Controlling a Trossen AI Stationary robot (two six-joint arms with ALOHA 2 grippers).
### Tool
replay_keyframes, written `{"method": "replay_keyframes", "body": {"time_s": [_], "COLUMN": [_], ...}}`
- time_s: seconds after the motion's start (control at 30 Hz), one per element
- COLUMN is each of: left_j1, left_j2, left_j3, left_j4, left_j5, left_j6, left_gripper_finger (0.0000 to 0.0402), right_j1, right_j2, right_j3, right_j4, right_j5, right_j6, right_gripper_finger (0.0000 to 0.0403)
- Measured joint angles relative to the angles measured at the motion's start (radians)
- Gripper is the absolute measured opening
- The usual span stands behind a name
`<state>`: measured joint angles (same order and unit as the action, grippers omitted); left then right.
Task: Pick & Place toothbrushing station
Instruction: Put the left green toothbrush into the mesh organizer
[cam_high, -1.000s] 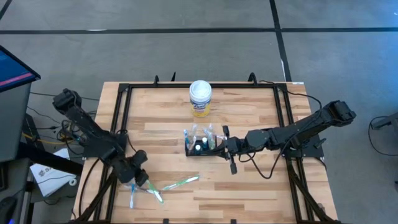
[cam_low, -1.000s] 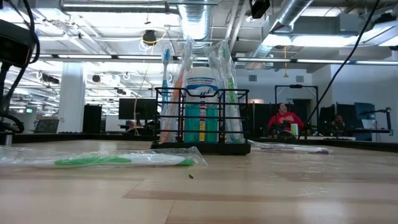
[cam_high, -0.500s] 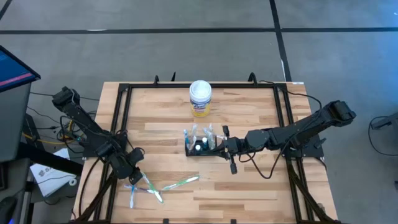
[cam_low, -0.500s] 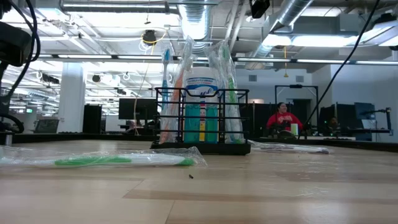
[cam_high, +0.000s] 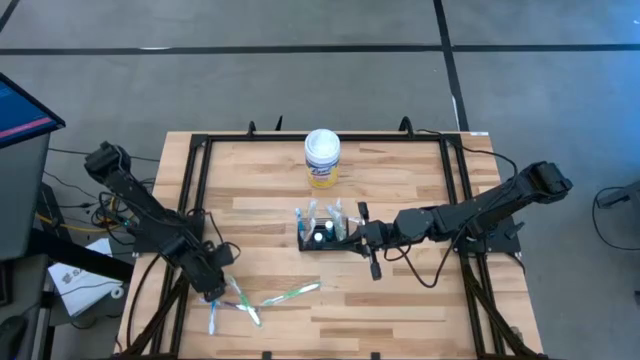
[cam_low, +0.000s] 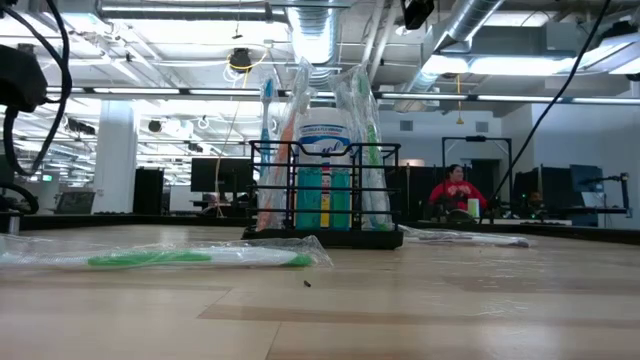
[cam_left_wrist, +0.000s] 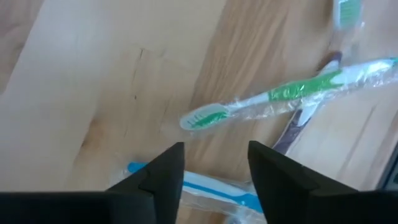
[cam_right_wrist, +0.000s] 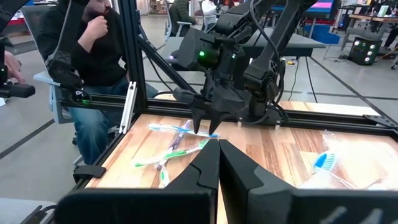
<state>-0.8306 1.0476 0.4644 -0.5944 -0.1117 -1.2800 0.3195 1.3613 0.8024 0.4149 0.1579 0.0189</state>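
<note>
The toothbrushing station (cam_high: 320, 238), a small black wire caddy (cam_low: 325, 195), stands mid-table with wrapped toothbrushes upright in it. Several wrapped toothbrushes lie flat near the table's front left, among them a green one (cam_high: 292, 293) (cam_left_wrist: 267, 99) and a blue one (cam_left_wrist: 208, 186). My left gripper (cam_high: 215, 285) (cam_left_wrist: 214, 174) hangs open just over them, its fingers either side of the blue one. My right gripper (cam_high: 352, 238) (cam_right_wrist: 217, 152) is shut, level, high above the caddy's right end. My right gripper's shut fingertips stand well above the caddy's right end (cam_high: 343, 238). Nothing shows between the fingers in the right wrist view.
A white-lidded round canister (cam_high: 322, 158) with a yellow label stands behind the caddy toward the far edge. A black frame rail (cam_high: 330, 138) runs around the table. A seated person (cam_right_wrist: 93, 56) is beyond the table's left side.
My left gripper has drawn back a little toward the table's left edge, then come forward again over the wrapped toothbrushes, and the arm has sunk lower. The toothbrushes, the caddy and my right gripper have stayed in place.
</note>
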Motion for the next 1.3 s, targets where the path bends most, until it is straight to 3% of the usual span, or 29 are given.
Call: {"method": "replay_keyframes", "body": {"time_s": [0.27,0.8,1.03,1.3], "left_j1": [0.0,0.002,0.001,0.001], "left_j2": [0.066,0.073,0.123,0.159], "left_j3": [0.0,0.0,0.0,-0.001], "left_j4": [0.01,0.004,0.005,0.036], "left_j5": [-0.003,-0.108,-0.063,-0.109], "left_j6": [0.119,0.284,0.289,0.289], "left_gripper_finger": [0.0199,0.0146,0.0145,0.0132], "right_j1": [0.0,0.0,0.0,0.0], "right_j2": [0.0,0.0,0.0,0.0], "right_j3": [0.0,0.0,0.0,0.0], "right_j4": [0.0,0.0,0.0,0.0], "right_j5": [0.0,0.0,0.0,0.0], "right_j6": [0.0,0.0,0.0,0.0], "right_gripper_finger": [0.0,0.0,0.0,0.0]}}
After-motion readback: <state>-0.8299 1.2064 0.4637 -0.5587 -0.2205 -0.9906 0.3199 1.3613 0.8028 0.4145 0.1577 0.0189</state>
